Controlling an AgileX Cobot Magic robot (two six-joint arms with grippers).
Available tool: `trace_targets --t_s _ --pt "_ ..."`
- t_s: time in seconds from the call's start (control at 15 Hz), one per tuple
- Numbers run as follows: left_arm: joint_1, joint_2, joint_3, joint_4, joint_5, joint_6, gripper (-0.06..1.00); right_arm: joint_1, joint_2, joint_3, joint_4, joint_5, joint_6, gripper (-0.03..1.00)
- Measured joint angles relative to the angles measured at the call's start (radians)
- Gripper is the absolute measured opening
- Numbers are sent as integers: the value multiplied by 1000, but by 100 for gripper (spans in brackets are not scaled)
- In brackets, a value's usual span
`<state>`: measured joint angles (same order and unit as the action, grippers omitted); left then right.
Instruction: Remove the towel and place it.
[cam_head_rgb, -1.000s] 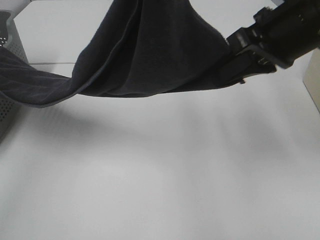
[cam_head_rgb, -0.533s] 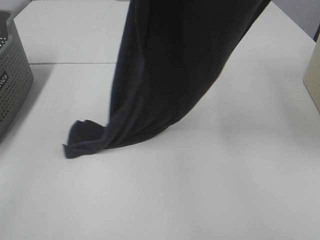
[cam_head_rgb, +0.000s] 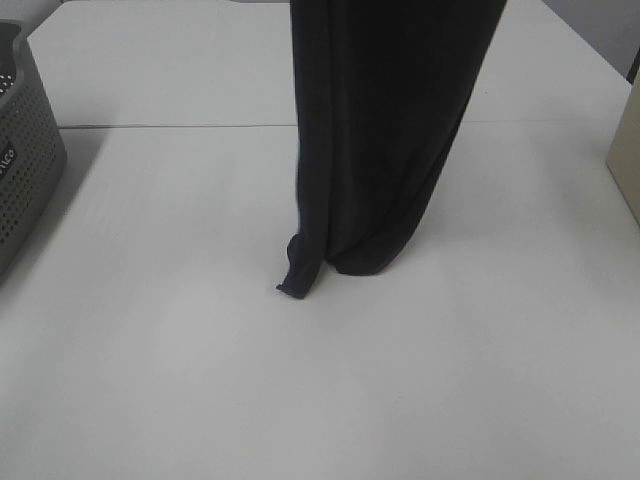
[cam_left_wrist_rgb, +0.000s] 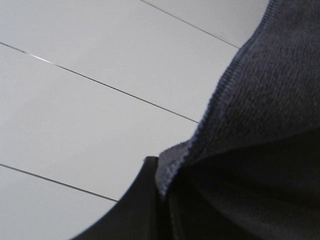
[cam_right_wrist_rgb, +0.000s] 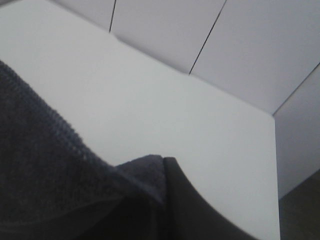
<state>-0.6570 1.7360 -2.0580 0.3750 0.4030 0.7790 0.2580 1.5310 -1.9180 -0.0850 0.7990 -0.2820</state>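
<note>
Half done: the towel hangs outside the basket, seemingly pinched by left tool and right tool; laying it on the counter remains.

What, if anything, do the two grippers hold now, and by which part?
The towel, which hangs down to the table. The left gripper and right gripper each appear to pinch its hemmed upper edge.

The towel bunches close before pale panels.
</note>
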Motion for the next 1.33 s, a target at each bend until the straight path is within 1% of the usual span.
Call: trace_targets --t_s 0.2,0.27,0.33,0.4,0.53,0.6,0.73,1.0,1.07,1.33 --pt "69 32 0 0 -277 -8 0 0 41 0 -4 -319 115 2" --pt "93 42 0 -2 -338 -9 0 0 48 0 -4 -366 128 2" --pt "105 48 0 -6 -367 -9 0 0 56 0 -3 -434 151 2" --pt "145 63 0 -16 -418 -9 0 0 73 0 8 -551 189 2" --pt "184 87 0 -28 -494 -12 0 0 99 0 46 -655 198 2" --pt "204 102 0 -39 -545 -12 0 0 116 0 65 -684 198 2" --pt "233 132 0 -58 -615 -12 0 0 150 0 85 -711 199 2" --pt "304 242 -19 -89 -743 -12 0 0 252 -6 85 -799 199 2" --pt "320 283 -53 -94 -749 -13 0 1 284 -31 85 -815 199 2" --pt "347 482 -339 -96 -749 -13 0 3 444 -236 85 -835 199 2"
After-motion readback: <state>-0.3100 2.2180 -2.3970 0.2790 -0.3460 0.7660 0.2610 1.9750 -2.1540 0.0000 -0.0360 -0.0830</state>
